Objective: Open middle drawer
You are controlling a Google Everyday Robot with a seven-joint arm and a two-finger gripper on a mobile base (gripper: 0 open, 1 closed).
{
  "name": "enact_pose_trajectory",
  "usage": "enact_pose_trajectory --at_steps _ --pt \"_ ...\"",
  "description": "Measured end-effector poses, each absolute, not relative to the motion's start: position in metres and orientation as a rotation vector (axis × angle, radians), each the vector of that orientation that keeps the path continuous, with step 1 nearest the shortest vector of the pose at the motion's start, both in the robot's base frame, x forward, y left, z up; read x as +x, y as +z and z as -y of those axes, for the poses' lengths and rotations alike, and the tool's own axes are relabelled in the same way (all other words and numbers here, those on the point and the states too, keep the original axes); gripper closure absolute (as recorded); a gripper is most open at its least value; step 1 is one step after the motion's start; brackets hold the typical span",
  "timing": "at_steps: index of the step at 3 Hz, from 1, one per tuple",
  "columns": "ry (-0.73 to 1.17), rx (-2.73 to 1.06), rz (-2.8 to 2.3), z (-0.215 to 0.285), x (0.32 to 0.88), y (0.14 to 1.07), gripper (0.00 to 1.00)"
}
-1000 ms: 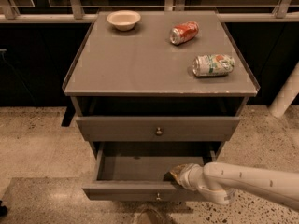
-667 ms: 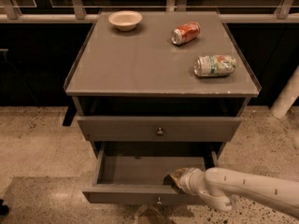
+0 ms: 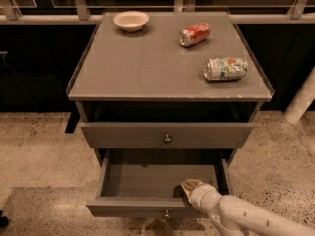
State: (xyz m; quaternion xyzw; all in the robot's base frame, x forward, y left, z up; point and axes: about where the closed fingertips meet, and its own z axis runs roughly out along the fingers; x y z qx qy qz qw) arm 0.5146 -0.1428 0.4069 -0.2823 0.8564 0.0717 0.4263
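The grey cabinet (image 3: 170, 68) shows a shut upper front with a round knob (image 3: 168, 138). Below it, the middle drawer (image 3: 147, 206) is pulled far out, its bare inside in view and its small knob (image 3: 167, 214) at the front edge. My gripper (image 3: 191, 185) is at the end of the white arm (image 3: 236, 218), which comes in from the lower right. It sits inside the open drawer at its front right corner, just behind the drawer front. Any front below the open drawer is hidden.
On the cabinet top lie a cream bowl (image 3: 131, 20) at the back left, a red can (image 3: 194, 34) on its side and a green-white can (image 3: 225, 68) on its side at the right. Speckled floor surrounds the cabinet; a white post (image 3: 301, 100) stands at right.
The arm now comes in lower and more steeply from the bottom right. The gripper stays at the drawer's front right corner. The drawer front sits slightly lower in view.
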Motion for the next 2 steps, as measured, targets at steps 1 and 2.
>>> enact_pose_trajectory --at_steps 1,2 --pt "0.089 -0.603 -1.998 0.149 0.513 0.445 0.81" --pt "0.026 -0.575 -1.889 0.161 0.522 0.491 0.58"
